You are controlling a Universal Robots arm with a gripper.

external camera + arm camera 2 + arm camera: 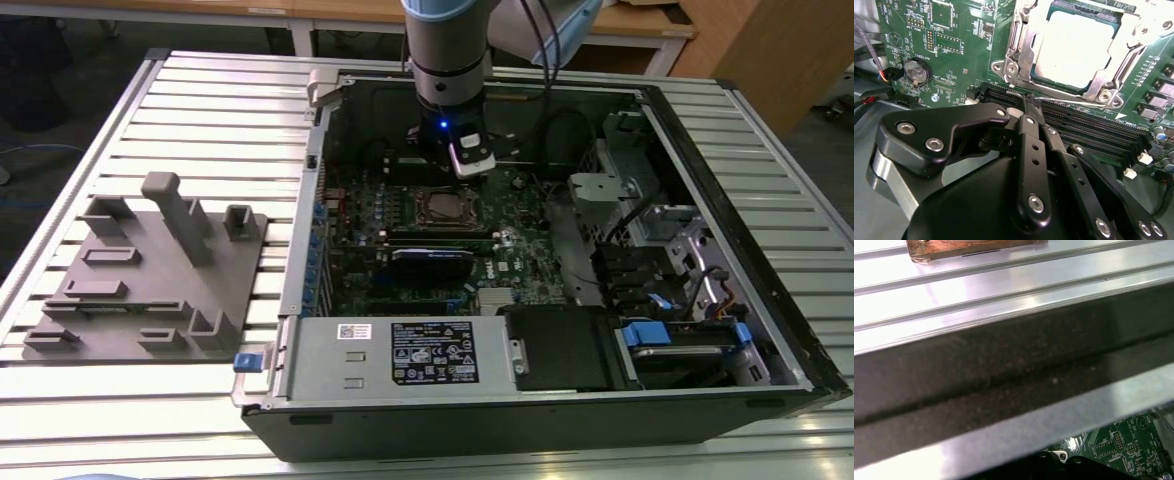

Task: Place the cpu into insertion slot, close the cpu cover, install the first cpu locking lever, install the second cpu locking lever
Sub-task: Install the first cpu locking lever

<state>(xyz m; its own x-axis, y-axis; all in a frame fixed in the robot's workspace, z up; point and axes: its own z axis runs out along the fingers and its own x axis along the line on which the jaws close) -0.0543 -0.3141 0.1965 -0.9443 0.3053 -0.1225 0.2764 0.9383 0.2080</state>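
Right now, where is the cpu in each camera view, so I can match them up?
Exterior view: the cpu sits at the green board's middle.
Second wrist view: the cpu lies inside its silver cover.
First wrist view: the case wall, a corner of board.
Shared landmark: the green board.

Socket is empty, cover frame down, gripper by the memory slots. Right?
Not empty. The second wrist view shows the chip seated in the socket, its silver top visible through the window of the cover frame. The rest holds: frame down, gripper by the memory slots.
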